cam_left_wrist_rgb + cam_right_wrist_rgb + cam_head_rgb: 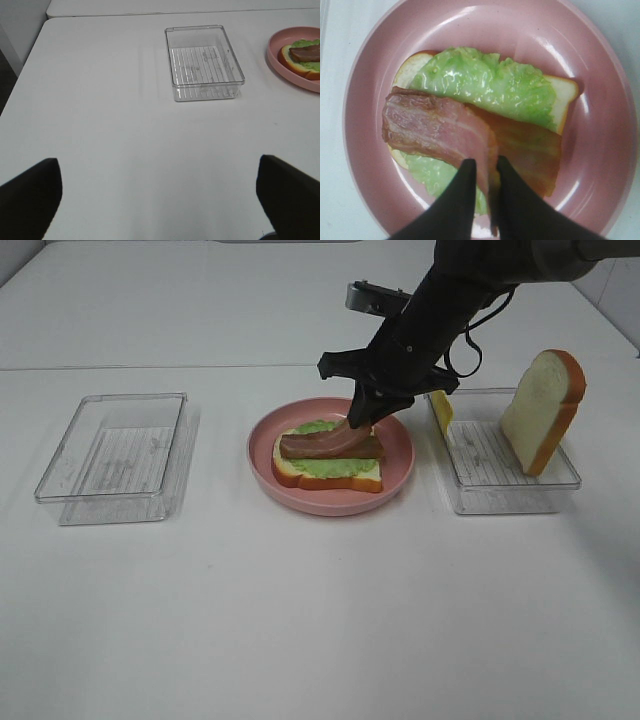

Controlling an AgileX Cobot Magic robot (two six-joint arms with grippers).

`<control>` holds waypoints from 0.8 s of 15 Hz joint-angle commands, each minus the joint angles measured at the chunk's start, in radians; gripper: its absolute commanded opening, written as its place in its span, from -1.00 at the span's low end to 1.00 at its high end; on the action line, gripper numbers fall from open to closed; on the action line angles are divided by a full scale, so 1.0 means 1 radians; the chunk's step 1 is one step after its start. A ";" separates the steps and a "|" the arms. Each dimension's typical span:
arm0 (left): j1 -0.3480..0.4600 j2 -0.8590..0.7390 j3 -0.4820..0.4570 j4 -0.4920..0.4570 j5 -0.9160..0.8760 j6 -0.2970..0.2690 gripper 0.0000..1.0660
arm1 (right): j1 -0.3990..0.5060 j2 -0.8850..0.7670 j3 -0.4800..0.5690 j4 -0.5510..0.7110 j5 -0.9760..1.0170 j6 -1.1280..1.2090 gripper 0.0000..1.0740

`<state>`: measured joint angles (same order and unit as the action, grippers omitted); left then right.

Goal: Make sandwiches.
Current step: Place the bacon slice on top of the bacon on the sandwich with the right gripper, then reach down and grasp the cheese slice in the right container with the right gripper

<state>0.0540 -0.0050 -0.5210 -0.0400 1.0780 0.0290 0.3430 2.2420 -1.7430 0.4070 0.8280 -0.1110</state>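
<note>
On the pink plate (400, 440) lies an open sandwich: a white bread slice (325, 477) with orange crust, a green lettuce leaf (345, 468) and bacon strips (325, 446) on top. My right gripper (362, 420) reaches down over it from the right. In the right wrist view its fingers (462, 200) pinch the end of the upper bacon strip (430, 127), which rests across the lettuce (485, 82) and a second strip (535, 150). My left gripper (160, 200) hangs open over bare table, far from the plate (280, 60).
A clear tray (500, 480) right of the plate holds an upright bread slice (540, 410) and a yellow cheese square (441, 410). An empty clear tray (115, 455) stands at the left, also seen as the tray (202, 62) in the left wrist view.
</note>
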 commanded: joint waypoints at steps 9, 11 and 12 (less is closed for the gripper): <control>-0.005 -0.023 0.002 0.000 -0.004 -0.006 0.83 | -0.001 -0.127 -0.149 -0.106 0.178 0.036 0.84; -0.005 -0.023 0.002 0.000 -0.004 -0.006 0.83 | -0.001 -0.121 -0.199 -0.258 0.192 0.126 0.84; -0.005 -0.023 0.002 0.000 -0.004 -0.006 0.83 | -0.002 -0.102 -0.238 -0.383 0.220 0.185 0.84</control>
<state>0.0540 -0.0050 -0.5210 -0.0400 1.0780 0.0290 0.3440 2.1350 -1.9770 0.0590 1.0380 0.0480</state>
